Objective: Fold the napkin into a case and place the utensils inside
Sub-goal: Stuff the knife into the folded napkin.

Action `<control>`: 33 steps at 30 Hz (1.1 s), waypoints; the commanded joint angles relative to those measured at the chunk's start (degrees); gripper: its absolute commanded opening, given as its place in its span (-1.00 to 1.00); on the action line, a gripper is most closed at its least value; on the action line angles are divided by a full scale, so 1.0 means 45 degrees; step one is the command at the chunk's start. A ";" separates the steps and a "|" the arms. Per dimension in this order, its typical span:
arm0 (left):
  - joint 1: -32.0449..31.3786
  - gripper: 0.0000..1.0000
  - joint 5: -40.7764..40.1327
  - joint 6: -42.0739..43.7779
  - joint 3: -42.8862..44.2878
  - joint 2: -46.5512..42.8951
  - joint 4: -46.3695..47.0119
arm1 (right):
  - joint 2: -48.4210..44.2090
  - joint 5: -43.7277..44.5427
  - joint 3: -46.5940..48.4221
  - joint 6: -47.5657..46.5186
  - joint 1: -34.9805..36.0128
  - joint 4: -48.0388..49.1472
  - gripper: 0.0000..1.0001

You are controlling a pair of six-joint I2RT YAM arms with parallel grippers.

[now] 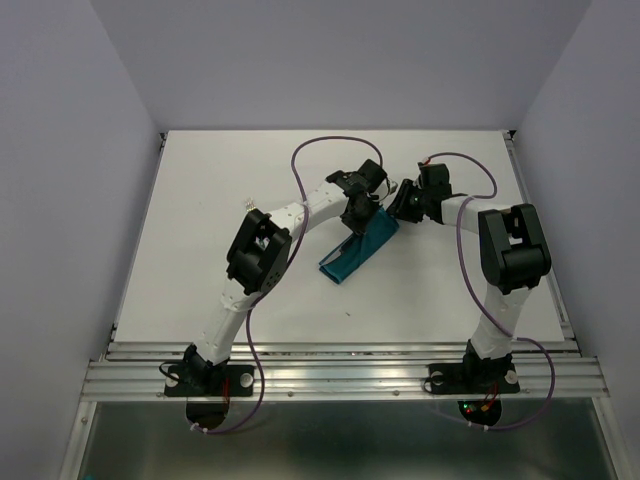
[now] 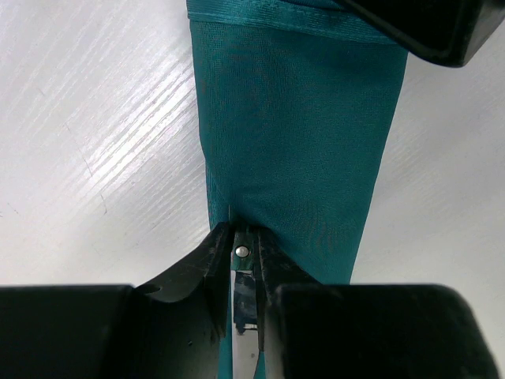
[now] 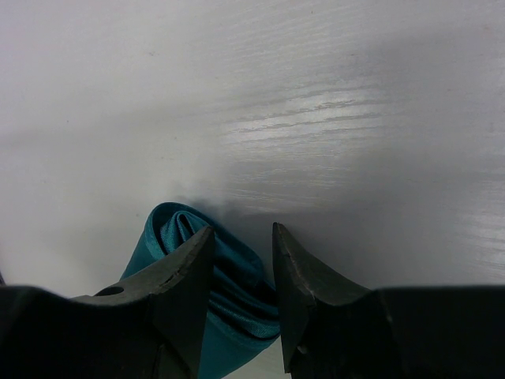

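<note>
The teal napkin is folded into a narrow case [image 1: 358, 250] lying slantwise on the white table. In the left wrist view the case [image 2: 300, 142] runs away from my left gripper [image 2: 241, 233], which is shut on a slim utensil [image 2: 243, 251]. The utensil's riveted end shows, and so does a length beyond the rivet, along the case's side. My left gripper [image 1: 360, 212] sits near the case's middle, facing my right gripper [image 1: 398, 205]. The right gripper [image 3: 243, 229] stands open, its jaws apart over the rolled end of the case [image 3: 237, 292]. Cloth lies low between them.
The white table [image 1: 200, 220] is walled by pale panels on three sides. Purple cables [image 1: 300, 160] loop above both arms. A metal rail [image 1: 340, 370] runs along the near edge by the arm bases.
</note>
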 commanded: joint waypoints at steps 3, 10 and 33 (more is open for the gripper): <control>-0.0030 -0.75 -0.0217 -0.0054 -0.0007 -0.0705 0.0186 | -0.0184 0.0058 -0.0207 -0.0310 0.0137 -0.0966 -0.17; -0.0030 -0.39 -0.0159 -0.0191 -0.0144 -0.0842 0.0244 | -0.0184 0.0058 -0.0246 -0.0291 0.0137 -0.0946 -0.17; 0.0009 -0.18 -0.1290 -0.0953 -0.1547 -0.3122 0.0263 | -0.0593 0.0565 -0.0343 -0.0291 0.0137 -0.1082 -0.09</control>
